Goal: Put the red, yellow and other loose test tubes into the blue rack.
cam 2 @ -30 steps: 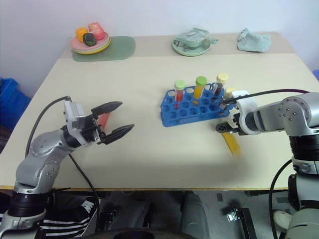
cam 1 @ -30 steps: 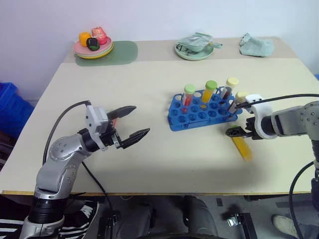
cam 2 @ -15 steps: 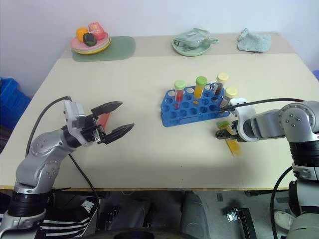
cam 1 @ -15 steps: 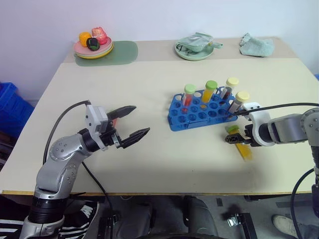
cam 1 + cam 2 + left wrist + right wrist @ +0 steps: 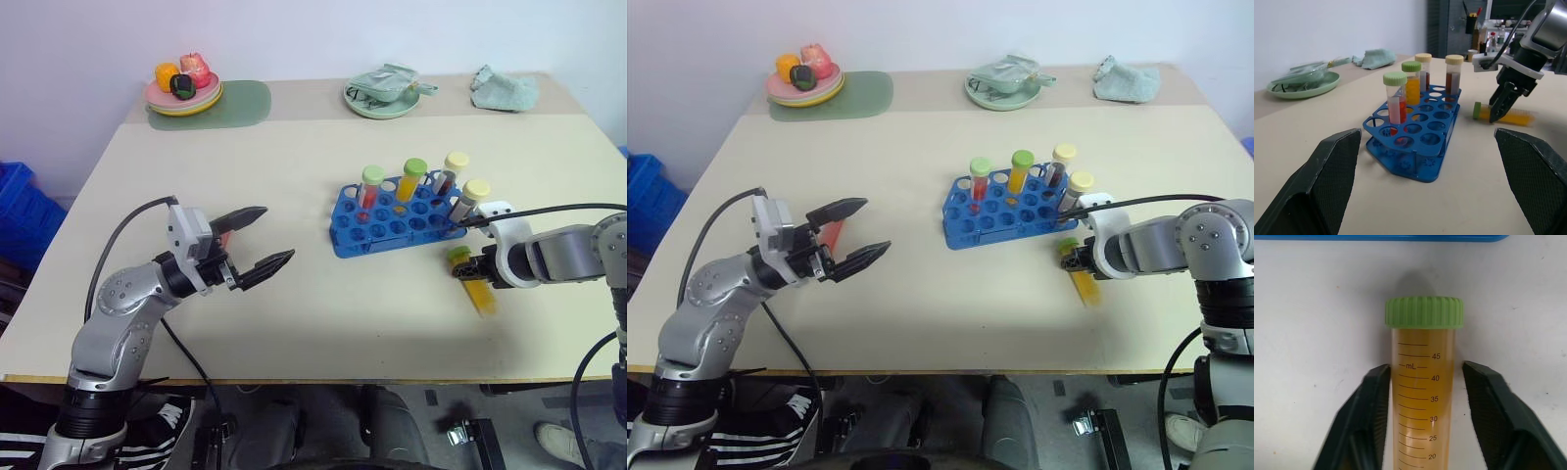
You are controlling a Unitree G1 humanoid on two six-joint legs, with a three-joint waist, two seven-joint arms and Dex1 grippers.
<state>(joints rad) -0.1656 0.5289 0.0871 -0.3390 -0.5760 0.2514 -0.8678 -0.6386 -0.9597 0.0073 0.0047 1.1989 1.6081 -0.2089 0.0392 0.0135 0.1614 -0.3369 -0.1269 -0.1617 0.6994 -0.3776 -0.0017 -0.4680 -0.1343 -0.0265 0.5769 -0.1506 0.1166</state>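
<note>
On tabletop [image 5: 294, 196], yellow tube [image 5: 1422, 396] lies between right hand [image 5: 1422, 411] fingers.

I see the blue rack [image 5: 397, 217] standing mid-table with four capped tubes [image 5: 414, 180] upright along its far rows; its near holes are open from above. The yellow tube [image 5: 474, 285] lies just beside the rack's right end, the right gripper [image 5: 474, 269] straddling it. Bare table [image 5: 323, 323] separates the rack from the left gripper [image 5: 257, 238].

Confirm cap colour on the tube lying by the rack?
Green cap, yellow liquid; clearest in the right wrist view.
</note>
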